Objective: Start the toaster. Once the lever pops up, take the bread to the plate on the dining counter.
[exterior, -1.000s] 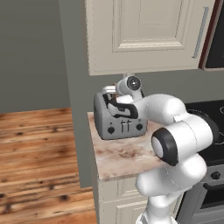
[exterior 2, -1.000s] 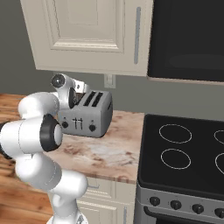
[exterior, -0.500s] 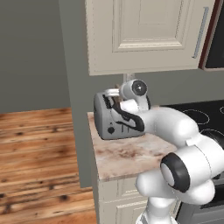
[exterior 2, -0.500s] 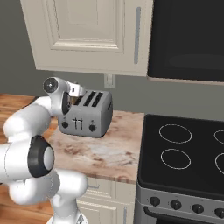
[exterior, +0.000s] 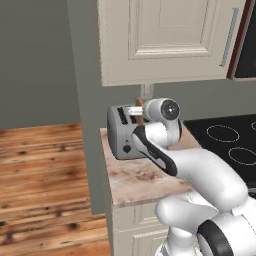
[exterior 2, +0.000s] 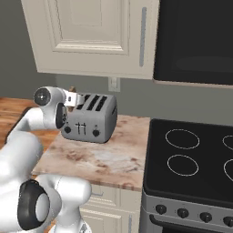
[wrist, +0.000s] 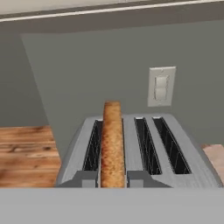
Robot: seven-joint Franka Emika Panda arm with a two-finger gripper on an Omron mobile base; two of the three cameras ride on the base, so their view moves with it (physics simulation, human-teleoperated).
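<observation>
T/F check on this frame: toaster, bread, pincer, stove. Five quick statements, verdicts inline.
1. The bread is held upright above the toaster. True.
2. The toaster has two slots. False: four slots.
3. The pincer is shut on the bread. True.
4. The toaster sits on the stove. False: it sits on the marble counter beside the stove.
5. A wall switch is mounted behind the toaster. True.
</observation>
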